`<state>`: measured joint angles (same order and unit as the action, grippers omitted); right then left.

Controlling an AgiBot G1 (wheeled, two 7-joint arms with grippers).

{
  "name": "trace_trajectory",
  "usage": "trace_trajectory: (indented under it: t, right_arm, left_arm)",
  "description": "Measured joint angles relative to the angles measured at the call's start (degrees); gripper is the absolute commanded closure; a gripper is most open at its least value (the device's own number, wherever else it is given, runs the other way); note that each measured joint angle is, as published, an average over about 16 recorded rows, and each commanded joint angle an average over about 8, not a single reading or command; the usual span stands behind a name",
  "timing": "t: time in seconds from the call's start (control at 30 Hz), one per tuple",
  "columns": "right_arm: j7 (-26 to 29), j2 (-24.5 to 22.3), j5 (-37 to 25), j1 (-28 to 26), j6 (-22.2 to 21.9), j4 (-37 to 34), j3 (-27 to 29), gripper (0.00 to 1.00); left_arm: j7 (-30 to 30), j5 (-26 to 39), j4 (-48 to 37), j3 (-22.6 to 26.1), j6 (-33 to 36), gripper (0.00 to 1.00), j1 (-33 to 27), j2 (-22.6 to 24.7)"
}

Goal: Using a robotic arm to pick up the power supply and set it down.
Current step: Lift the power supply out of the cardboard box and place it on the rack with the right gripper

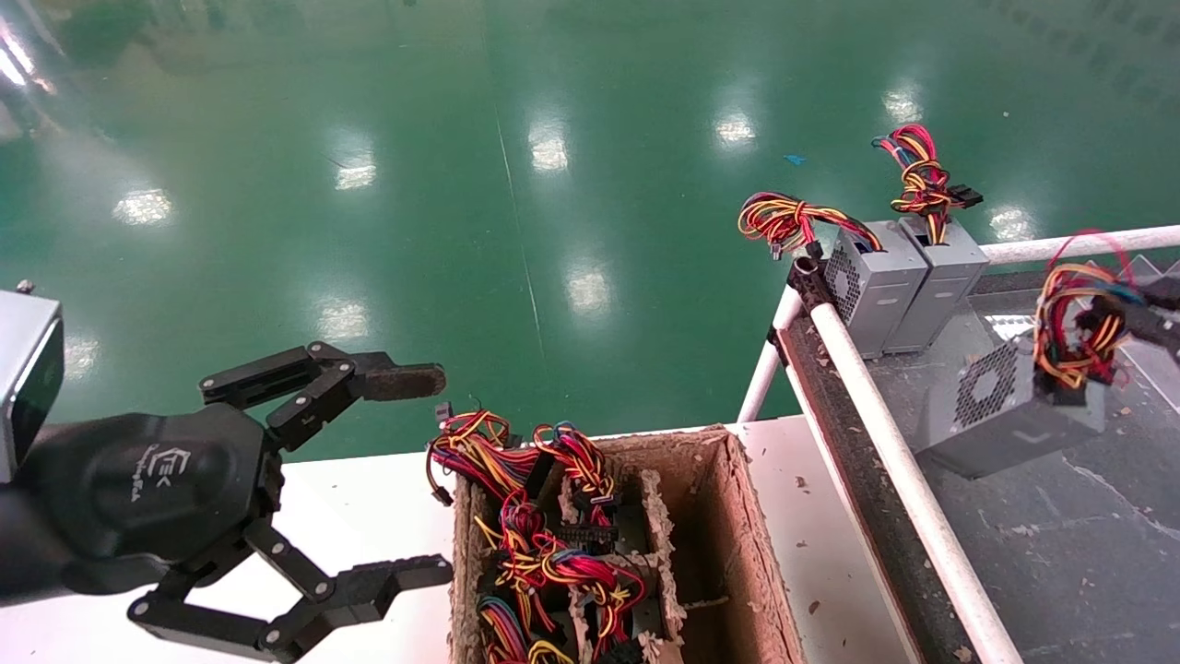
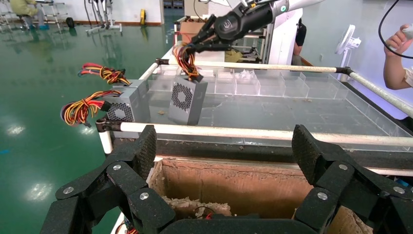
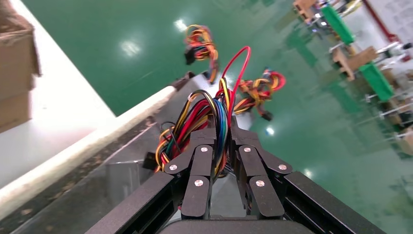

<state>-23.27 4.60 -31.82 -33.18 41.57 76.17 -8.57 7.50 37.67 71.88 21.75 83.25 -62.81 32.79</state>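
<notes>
Right gripper (image 3: 223,141): seen closely only in the right wrist view, where its fingers (image 3: 199,168) are pressed onto a bundle of red, yellow, blue and black wires (image 3: 207,109). In the head view it is cut off at the 3 o'clock edge.
Power supply (image 1: 1009,406): held by its wires, tilted, above the grey tray (image 1: 1088,544) at 3 o'clock of the head view. Its round vent is shown in the head and left wrist views. In the right wrist view the box itself is hidden behind the fingers and wires.
Contact with tray: cannot be told from any view whether its lower edge touches the tray floor.
Left gripper (image 1: 410,475): parked at 8 o'clock of the head view over the white tabletop (image 1: 369,516), fingers spread wide and empty. Its "TEK" palm is seen only in the head view.
Other supplies: two grey boxes (image 1: 899,281) stand side by side at the tray's far corner, wires fanned outward on one and bunched upright on the other.
Cardboard box (image 1: 737,544): at 6 o'clock of the head view, one side packed with wires, cut off at the lower edge.
White rail (image 2: 253,132): runs along the tray's near edge.
Person's arm (image 2: 397,58): shown only in the left wrist view, cut off at the edge.
</notes>
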Motion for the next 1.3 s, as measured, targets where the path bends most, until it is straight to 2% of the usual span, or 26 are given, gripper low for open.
trace_trajectory:
  t: [0.43,0.7,0.83,1.03,1.17,1.3]
  right_arm:
    - [-0.22,0.14,-1.01,1.18,-5.83,0.43,-0.33,1.0]
    - [2.63,2.68,-6.97,-3.42,-9.32,-0.17,-3.32,1.0]
    - [4.41,6.42,-12.21,-9.3,-10.69,-1.81,-6.03,1.0]
    - [6.73,14.84,-22.1,-22.18,-11.22,-7.82,-11.75,1.0]
    - [8.66,20.54,-28.88,-31.84,-9.13,-13.67,-16.27,1.0]
    - [11.23,24.98,-35.28,-41.0,-4.74,-20.03,-20.91,1.0]
  left_arm:
    - [0.0,0.0,0.0,0.0,0.0,0.0,0.0,0.0]
    - [0.0,0.0,0.0,0.01,0.0,0.0,0.0,0.0]
    - [0.0,0.0,0.0,0.01,0.0,0.0,0.0,0.0]
    - [0.0,-0.01,0.0,0.01,0.0,0.0,0.0,0.0]
    - [0.0,-0.01,0.0,0.01,0.0,0.0,0.0,0.0]
    - [-0.01,-0.01,0.0,0.01,0.0,0.0,0.0,0.0]
